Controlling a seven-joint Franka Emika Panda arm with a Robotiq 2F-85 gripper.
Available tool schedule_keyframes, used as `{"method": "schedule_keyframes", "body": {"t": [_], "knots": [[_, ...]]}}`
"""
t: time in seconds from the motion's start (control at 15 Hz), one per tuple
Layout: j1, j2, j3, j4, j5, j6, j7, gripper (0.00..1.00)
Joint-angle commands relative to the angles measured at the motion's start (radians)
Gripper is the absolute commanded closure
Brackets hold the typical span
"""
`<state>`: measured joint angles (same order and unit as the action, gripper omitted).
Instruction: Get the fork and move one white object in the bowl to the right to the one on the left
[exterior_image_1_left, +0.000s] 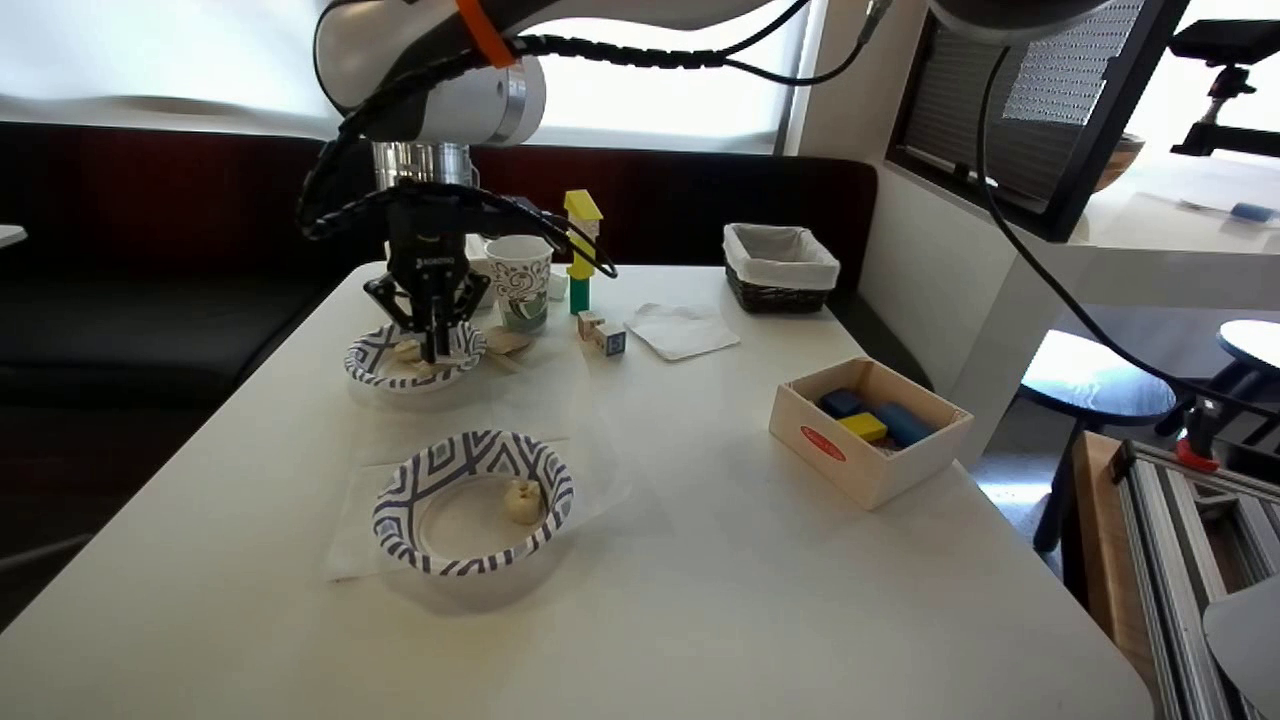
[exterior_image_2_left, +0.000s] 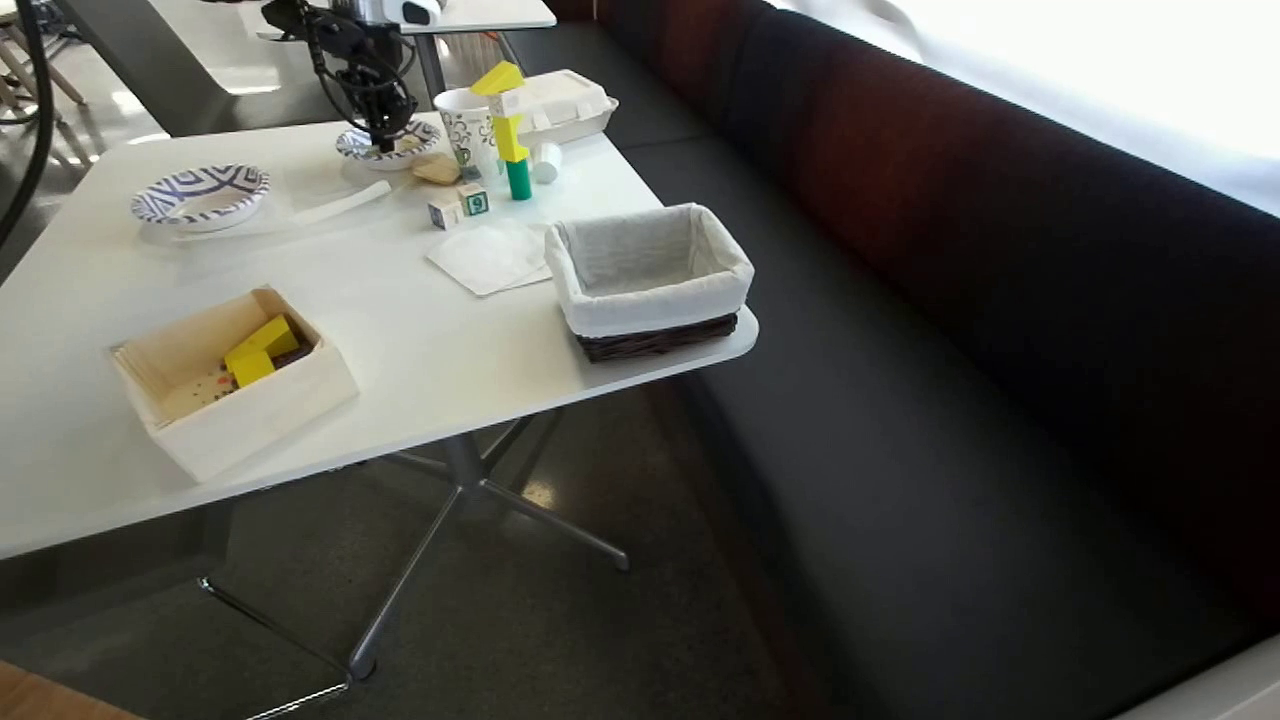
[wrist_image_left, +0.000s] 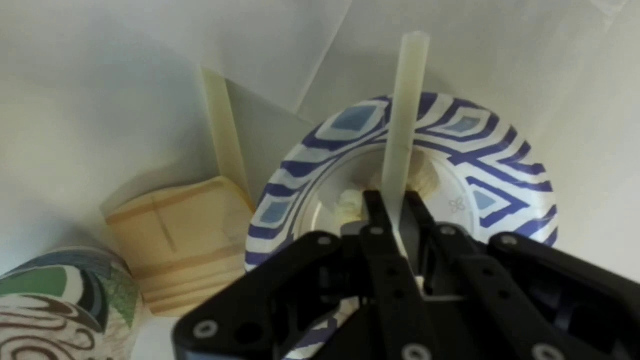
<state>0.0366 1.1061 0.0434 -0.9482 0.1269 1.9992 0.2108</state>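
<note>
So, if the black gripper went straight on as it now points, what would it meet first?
Probably the pale lumpy pieces or the floor of the blue-and-white patterned bowl beneath the gripper; depth is unclear, and its slim white plastic fork might touch first.

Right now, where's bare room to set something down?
There's bare table between the wooden box and the bowl nearer it, and between box and lined basket. Crowded: around the other bowl, with tool, fork, paper cup and wooden utensil.

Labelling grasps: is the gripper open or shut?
The gripper is shut on the fork: the wrist view shows its fingers pinching it from both sides.
</note>
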Motion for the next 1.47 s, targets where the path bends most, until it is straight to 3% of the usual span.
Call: {"method": "schedule_keyframes", "body": {"t": [0.0,0.8,1.4], "knots": [[0.004,-0.107,-0.003,-0.207,-0.004,0.122,-0.019,0.97],[0.033,-0.332,-0.015,-0.554,-0.02,0.335,-0.044,0.97],[0.064,-0.515,0.009,-0.758,-0.075,0.295,-0.121,0.97]]}}
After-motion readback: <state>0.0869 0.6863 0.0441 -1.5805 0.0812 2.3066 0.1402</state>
